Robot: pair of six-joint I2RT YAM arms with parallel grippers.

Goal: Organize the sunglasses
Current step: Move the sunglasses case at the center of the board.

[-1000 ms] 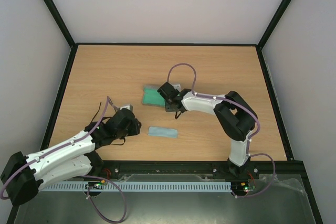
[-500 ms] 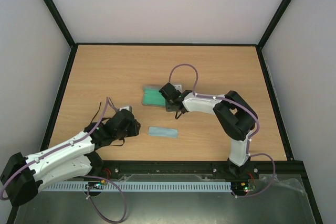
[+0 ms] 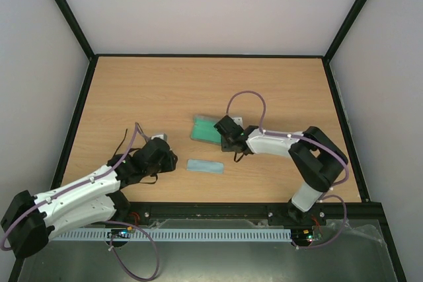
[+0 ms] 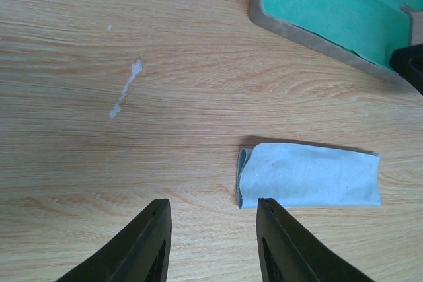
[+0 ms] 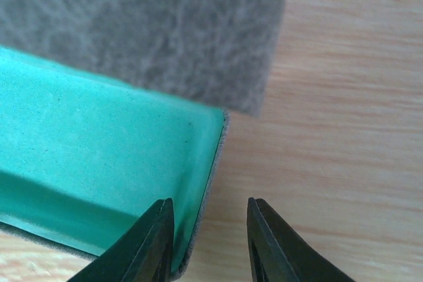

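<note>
The grey case (image 3: 203, 130) lies open on the table, green lining up. My right gripper (image 3: 223, 138) is at its right end. In the right wrist view the gripper (image 5: 208, 206) is open and straddles the case's end wall: one finger is over the green lining (image 5: 99, 137), the other over bare wood. My left gripper (image 3: 170, 161) is open and empty, low over the table, just left of the folded blue-grey cloth (image 3: 205, 166). Thin black strips (image 3: 123, 143) stick out from under my left wrist. They may be the sunglasses' arms. The lenses are hidden.
The case's grey lid flap (image 5: 145, 24) lies open behind the lining. In the left wrist view the cloth (image 4: 310, 176) lies ahead right of my fingers and the case (image 4: 317, 11) is beyond it. A black frame edges the table (image 3: 132, 90).
My right gripper has moved right and toward the near edge, and the case has shifted with it. The left arm and the cloth have not moved.
</note>
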